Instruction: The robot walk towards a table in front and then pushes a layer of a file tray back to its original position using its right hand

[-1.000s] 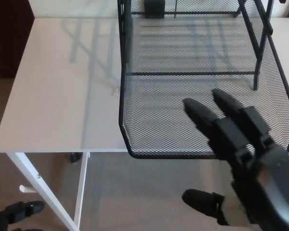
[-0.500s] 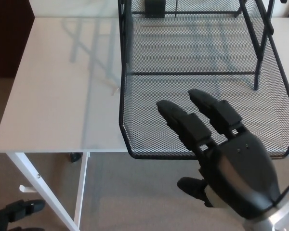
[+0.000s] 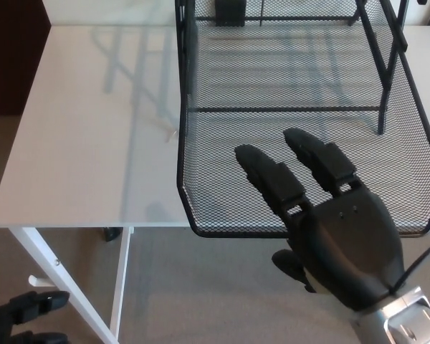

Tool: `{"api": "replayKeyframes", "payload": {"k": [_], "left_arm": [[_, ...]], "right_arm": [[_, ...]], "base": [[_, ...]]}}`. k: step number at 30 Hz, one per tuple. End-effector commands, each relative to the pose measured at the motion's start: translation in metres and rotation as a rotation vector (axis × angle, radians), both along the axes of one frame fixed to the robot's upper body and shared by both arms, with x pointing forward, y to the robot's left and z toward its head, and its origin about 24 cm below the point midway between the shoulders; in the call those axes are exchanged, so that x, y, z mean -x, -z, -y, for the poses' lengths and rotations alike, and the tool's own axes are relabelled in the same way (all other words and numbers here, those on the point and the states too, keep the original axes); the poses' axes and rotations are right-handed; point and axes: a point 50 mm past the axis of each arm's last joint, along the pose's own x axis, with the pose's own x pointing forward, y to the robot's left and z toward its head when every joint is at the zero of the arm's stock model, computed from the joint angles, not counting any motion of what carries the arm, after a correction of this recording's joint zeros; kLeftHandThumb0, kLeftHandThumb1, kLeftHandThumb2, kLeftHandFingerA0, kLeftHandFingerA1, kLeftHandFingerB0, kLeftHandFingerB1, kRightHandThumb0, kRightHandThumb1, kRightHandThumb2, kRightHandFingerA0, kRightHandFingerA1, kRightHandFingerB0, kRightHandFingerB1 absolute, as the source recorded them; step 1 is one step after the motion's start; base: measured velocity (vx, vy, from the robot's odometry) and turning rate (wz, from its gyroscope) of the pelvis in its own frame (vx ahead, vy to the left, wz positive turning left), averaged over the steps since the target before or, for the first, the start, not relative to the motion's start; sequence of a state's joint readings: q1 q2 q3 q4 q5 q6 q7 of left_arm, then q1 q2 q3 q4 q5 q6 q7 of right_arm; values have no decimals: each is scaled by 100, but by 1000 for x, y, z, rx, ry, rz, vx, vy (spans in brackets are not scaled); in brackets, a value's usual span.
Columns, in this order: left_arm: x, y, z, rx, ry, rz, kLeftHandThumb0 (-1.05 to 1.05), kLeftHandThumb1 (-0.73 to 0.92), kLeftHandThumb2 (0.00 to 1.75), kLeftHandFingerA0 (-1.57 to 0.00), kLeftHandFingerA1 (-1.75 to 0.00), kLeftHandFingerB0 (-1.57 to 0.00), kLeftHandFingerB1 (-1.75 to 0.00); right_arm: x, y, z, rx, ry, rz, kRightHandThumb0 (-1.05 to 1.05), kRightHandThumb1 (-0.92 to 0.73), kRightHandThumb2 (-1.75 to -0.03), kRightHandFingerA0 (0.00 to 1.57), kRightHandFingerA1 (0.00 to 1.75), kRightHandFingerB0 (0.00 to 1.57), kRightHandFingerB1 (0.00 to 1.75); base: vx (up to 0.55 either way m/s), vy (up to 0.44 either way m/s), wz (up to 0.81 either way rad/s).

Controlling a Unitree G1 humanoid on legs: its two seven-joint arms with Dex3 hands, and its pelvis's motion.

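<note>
Jutting off table [image 3: 79, 143] edge, tray layer [image 3: 201, 186] (lengthwise)

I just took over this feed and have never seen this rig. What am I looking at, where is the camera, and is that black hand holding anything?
The view comes from a camera on a humanoid robot's head, looking down at its work. The big black shape is its right hand, reaching in from the lower right with its two fingers stretched over a pulled-out layer of a black wire-mesh file tray. The thumb hangs below the tray's front edge. It holds nothing; the fingers are apart. The tray stands on a white table, and its front edge juts past the table's near edge. The black shape at the bottom left corner is probably the left hand, low and idle.
</note>
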State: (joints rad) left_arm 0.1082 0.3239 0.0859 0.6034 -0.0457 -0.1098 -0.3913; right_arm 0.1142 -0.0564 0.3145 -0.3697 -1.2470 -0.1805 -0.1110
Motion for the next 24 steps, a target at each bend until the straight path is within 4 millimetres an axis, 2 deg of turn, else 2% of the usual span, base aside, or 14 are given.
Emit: {"api": "replayKeyframes", "payload": {"k": [1, 7, 8, 10, 11, 12, 14, 15, 24], "left_arm": [[0, -2, -6, -16, 6, -19, -14, 55, 55, -50, -42, -35, -36], [0, -2, -6, -29, 14, -18, -14, 55, 56, -51, -42, -36, -36], [-1, -2, -5, -20, 5, -20, -13, 55, 55, -51, -42, -36, -36], [-2, -2, -6, -15, -1, -17, -13, 54, 55, -52, -43, -37, -36], [-2, -2, -6, -16, 1, -14, -13, 54, 55, -52, -43, -38, -37], [-2, -2, -6, -13, 1, -15, -13, 54, 55, -52, -43, -37, -36], [-2, -2, -5, -12, 1, -15, -13, 54, 55, -52, -43, -37, -36], [-3, -3, -5, -19, 7, -14, -12, 54, 55, -52, -43, -38, -37], [-4, -4, -5, -43, 22, -10, -13, 54, 55, -52, -42, -39, -37]], "right_arm": [[-7, 5, 4, 28, 51, 16, -25, -32, -55, 8, 30, 12, 27], [-11, 7, 2, 28, 58, 16, -26, -31, -57, 9, 27, 12, 27], [-15, 9, 2, 29, 63, 12, -16, -18, -75, 3, 52, 0, 47], [-18, 10, 1, 34, 68, 10, -16, -20, -76, 2, 52, 0, 47], [-20, 11, 1, 38, 71, 7, -31, -33, -53, 9, 29, 15, 29], [-22, 12, 1, 39, 73, 3, -17, -21, -76, 3, 52, 0, 47], [-22, 12, 1, 39, 74, 2, -17, -21, -76, 3, 52, 0, 47], [-25, 12, 1, 48, 82, 0, -32, -33, -53, 10, 28, 15, 30], [-28, 7, -1, 46, 84, 5, -30, -30, -58, 7, 24, 12, 31]], "base": [[0, 0, 0], [0, 0, 0], [0, 0, 0], [0, 0, 0], [0, 0, 0], [0, 0, 0], [0, 0, 0], [0, 0, 0], [0, 0, 0]]}}
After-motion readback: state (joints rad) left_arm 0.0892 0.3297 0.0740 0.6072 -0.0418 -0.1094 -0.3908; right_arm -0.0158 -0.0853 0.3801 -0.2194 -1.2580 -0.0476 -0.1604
